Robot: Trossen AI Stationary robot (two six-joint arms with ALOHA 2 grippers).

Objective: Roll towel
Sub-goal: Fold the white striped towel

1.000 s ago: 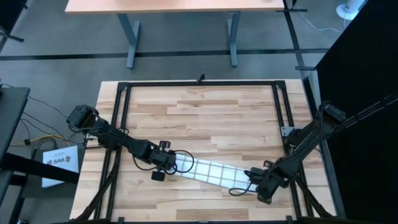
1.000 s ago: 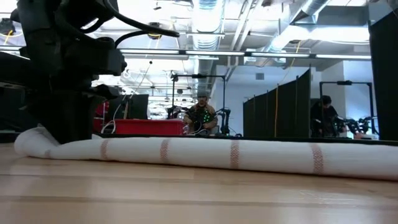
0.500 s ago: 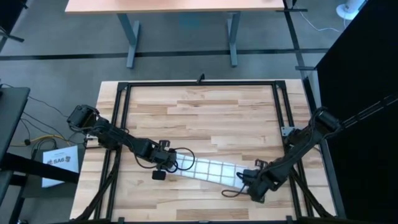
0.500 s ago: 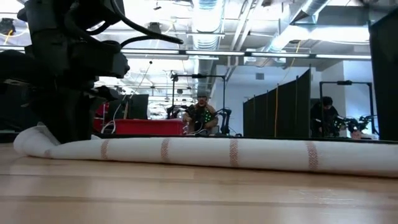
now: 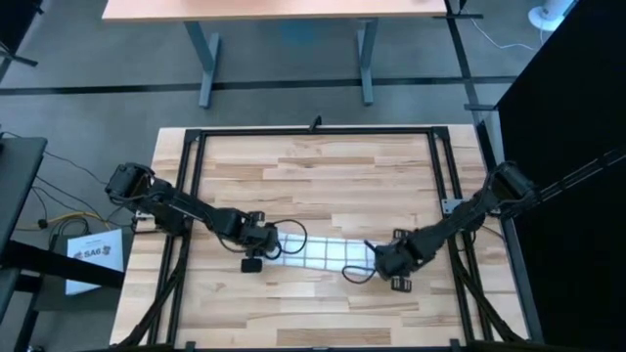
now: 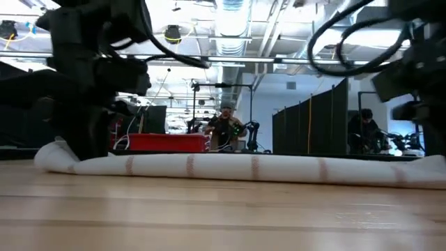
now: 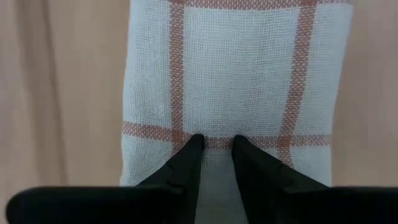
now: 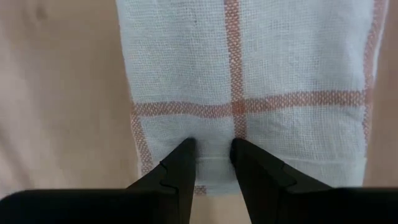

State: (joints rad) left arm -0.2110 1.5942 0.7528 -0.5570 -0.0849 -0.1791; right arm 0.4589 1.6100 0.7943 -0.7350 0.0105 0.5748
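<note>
The towel (image 5: 323, 251), white with a reddish-brown grid, lies as a long narrow roll across the middle of the wooden table (image 5: 323, 176). In the low view the towel (image 6: 251, 167) rests along its whole length on the tabletop. My left gripper (image 5: 277, 244) is shut on the roll's left end and my right gripper (image 5: 377, 256) is shut on its right end. In each wrist view the fingertips stand close together on the cloth. My left gripper (image 7: 216, 142) has its fingertips on the top of the towel's left end (image 7: 217, 127), with a narrow strip of cloth between them. The fingers come from above, slanting along the roll. The roll lies on the table. My right gripper (image 8: 211, 146) has its fingertips on the top of the towel's right end (image 8: 214, 127), close to the hem, with a narrow strip of cloth between them. The fingers come from above, slanting along the roll. This end lies on the table.
A black metal frame (image 5: 196, 147) runs around the tabletop. Bare wood lies on the far and near sides of the roll. A desk (image 5: 284, 10) stands beyond the far edge, a dark screen (image 5: 567, 117) at the right. People (image 6: 224, 129) show in the room behind.
Both grippers have moved toward the table's far edge, the right one farther and also toward the left. The roll has gone with them across the table; its right end has swung toward the far edge, so it now lies nearly square to the table's sides.
</note>
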